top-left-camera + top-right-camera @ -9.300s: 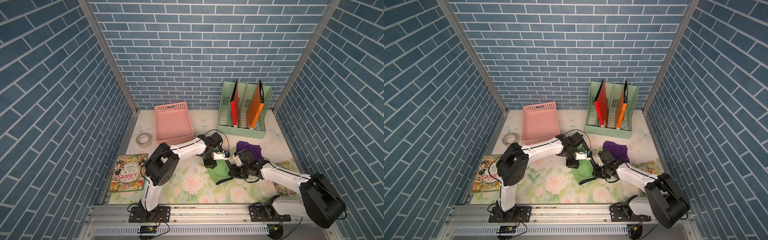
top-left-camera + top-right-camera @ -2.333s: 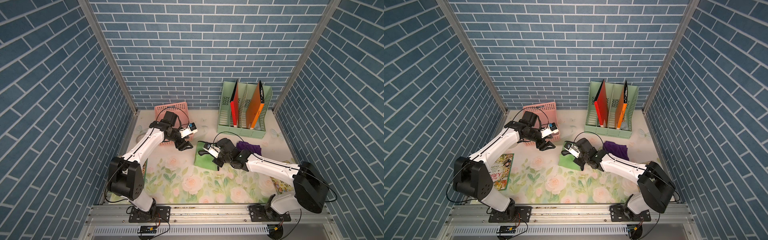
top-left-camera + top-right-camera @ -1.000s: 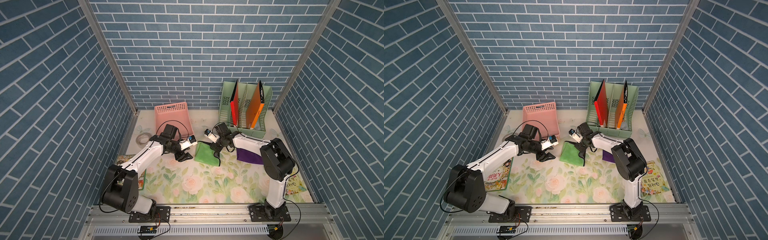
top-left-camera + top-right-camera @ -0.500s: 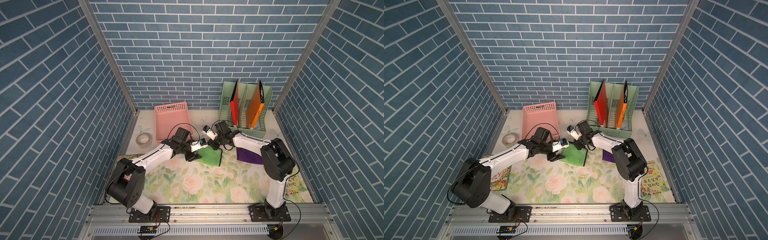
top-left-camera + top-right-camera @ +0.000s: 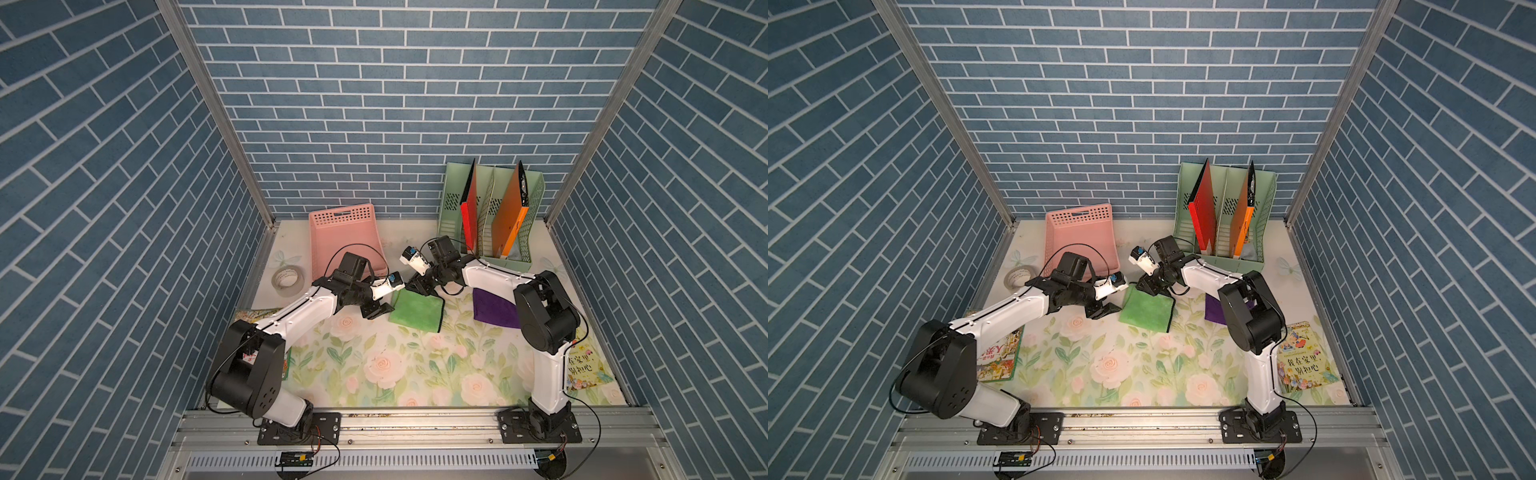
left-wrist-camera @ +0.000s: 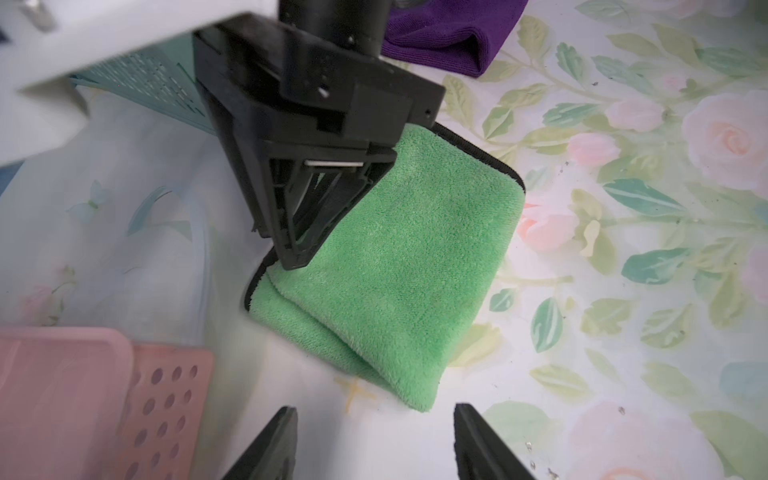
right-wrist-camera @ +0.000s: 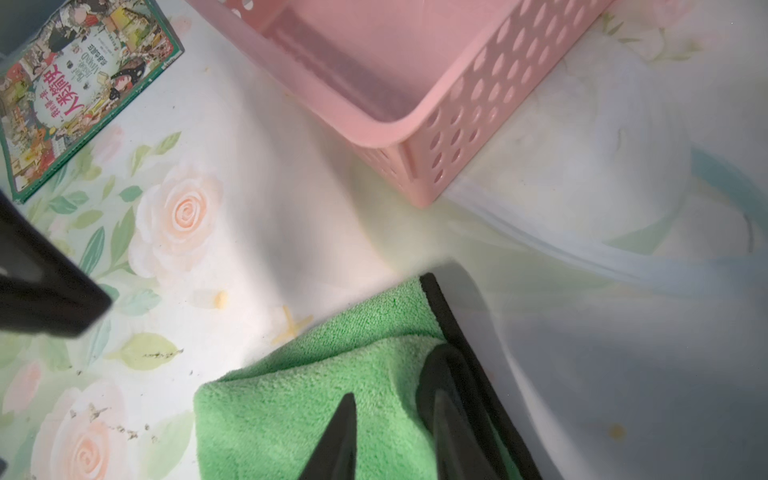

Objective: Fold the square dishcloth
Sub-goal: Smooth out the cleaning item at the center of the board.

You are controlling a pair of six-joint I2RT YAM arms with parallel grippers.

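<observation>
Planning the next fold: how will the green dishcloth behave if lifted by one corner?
Probably floppy: the green dishcloth lies in soft, rounded layers. Likely light, being plush pile. Its layers sit offset at one edge, so may slide apart.

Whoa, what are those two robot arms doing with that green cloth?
They are folding it. The green dishcloth lies on the flowery table, already folded over into a smaller rectangle. The right gripper hovers just above its far edge with its jaws a little apart. The left gripper hovers open just beside the cloth, not touching it.
</observation>
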